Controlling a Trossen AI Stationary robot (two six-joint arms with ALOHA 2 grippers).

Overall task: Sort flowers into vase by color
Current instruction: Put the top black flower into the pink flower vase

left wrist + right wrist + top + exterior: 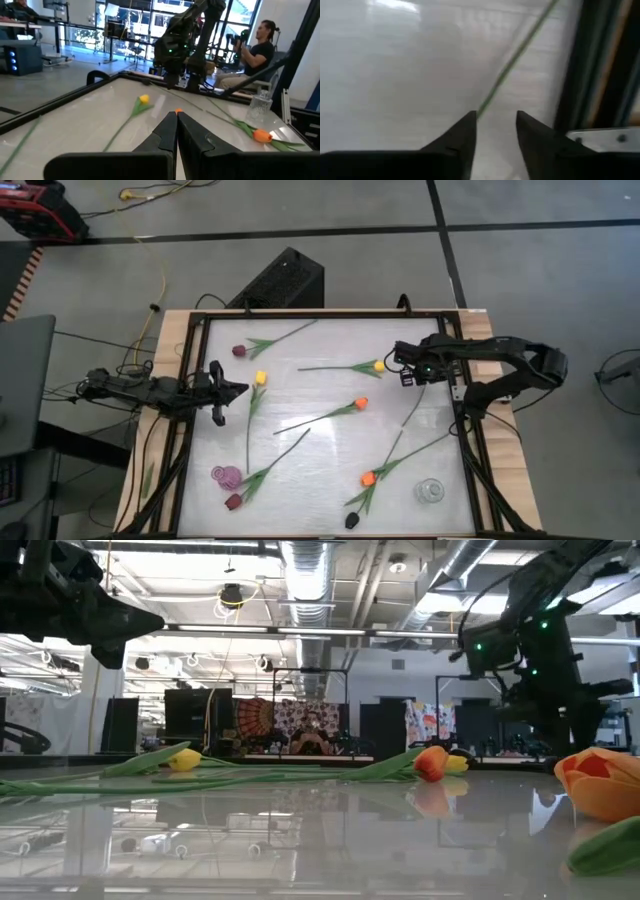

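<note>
Tulips with thin green stems lie flat and scattered on the white table (330, 470): a maroon one (239, 351), two yellow ones (260, 378) (379, 365), two orange ones (361, 403) (368, 477), and a dark one (352, 520) at the near edge. A pink vase (225, 475) and a clear vase (430, 491) stand near the front. My right gripper (495, 117) (408, 376) points down, open, above a bare green stem (512, 62) at the table's right side and apart from it. My left gripper (176, 117) (238, 390) is shut and level at the left edge.
A black frame (466, 430) runs along the table's edges, close beside my right gripper. Another maroon tulip (233, 501) lies next to the pink vase. A person (255, 50) sits beyond the table's right side. The table's middle has bare patches between the stems.
</note>
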